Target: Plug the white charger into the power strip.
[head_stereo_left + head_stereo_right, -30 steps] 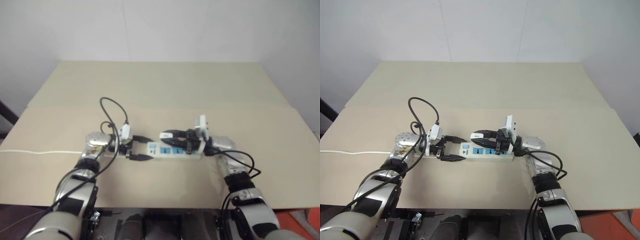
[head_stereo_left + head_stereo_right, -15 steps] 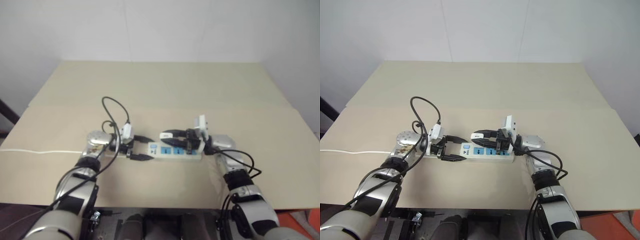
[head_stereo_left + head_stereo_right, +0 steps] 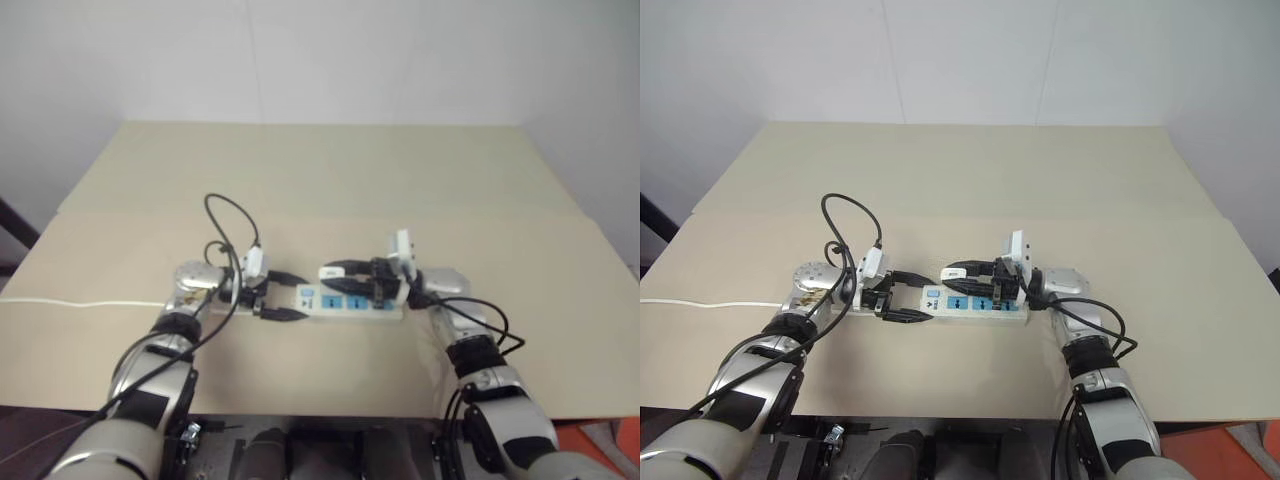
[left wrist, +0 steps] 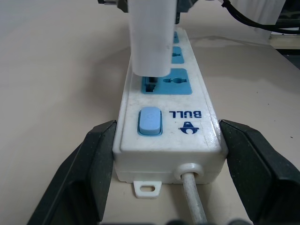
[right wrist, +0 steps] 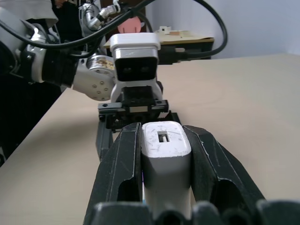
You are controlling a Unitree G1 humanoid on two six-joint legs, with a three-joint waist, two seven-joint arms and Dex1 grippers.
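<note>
The power strip (image 4: 166, 117) is lying lengthwise on the tan table (image 3: 970, 170), and serves here as the landmark. Nearest its switch end, where the thin cord (image 4: 192, 199) is leaving the housing, the left gripper (image 4: 166, 168) is bracing the strip: its two black fingers (image 4: 93, 168) are spread wide and flanking the housing on both sides. Just past the switch, the white charger (image 4: 150, 37) is standing upright over the first blue socket, its lower end just above the socket face. The right gripper (image 5: 161, 173) is pinching the charger between closed fingers. The step in hand appears to be insertion. The next move probably calls for pressing the charger straight down into the socket while the strip is being held steady.
</note>
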